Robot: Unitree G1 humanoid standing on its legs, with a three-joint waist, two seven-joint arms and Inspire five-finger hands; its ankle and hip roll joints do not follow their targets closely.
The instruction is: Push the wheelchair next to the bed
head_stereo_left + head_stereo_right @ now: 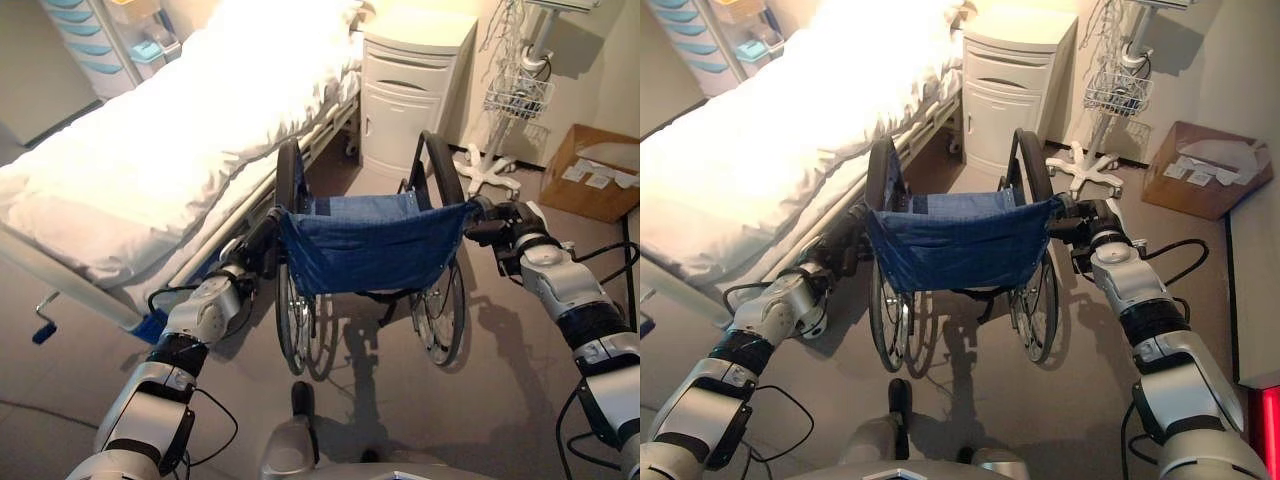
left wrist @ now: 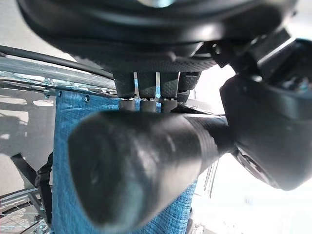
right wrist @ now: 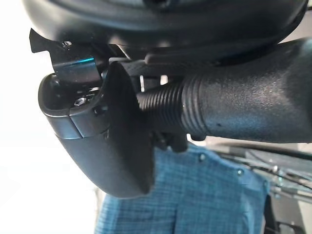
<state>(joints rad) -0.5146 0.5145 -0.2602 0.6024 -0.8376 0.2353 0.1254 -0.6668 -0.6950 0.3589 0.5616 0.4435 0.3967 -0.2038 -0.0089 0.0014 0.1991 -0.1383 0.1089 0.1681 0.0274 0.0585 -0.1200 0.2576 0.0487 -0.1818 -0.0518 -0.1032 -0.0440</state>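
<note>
Wheelchair (image 1: pixel 372 240) just beside bed (image 1: pixel 150 160)

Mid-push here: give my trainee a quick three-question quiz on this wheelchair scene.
1. True or false: the folding wheelchair with the blue fabric backrest is at the foot end of the white-sheeted hospital bed.
2. What does the left hand grip? A) bed rail B) the wheelchair's black left push handle C) a wheel
3. Fill in: beyond the wheelchair stands a white bedside ____.

Key: 1 false, it stands along the bed's side; 2 B, and the right hand holds the black right push handle; 3 cabinet.
</note>
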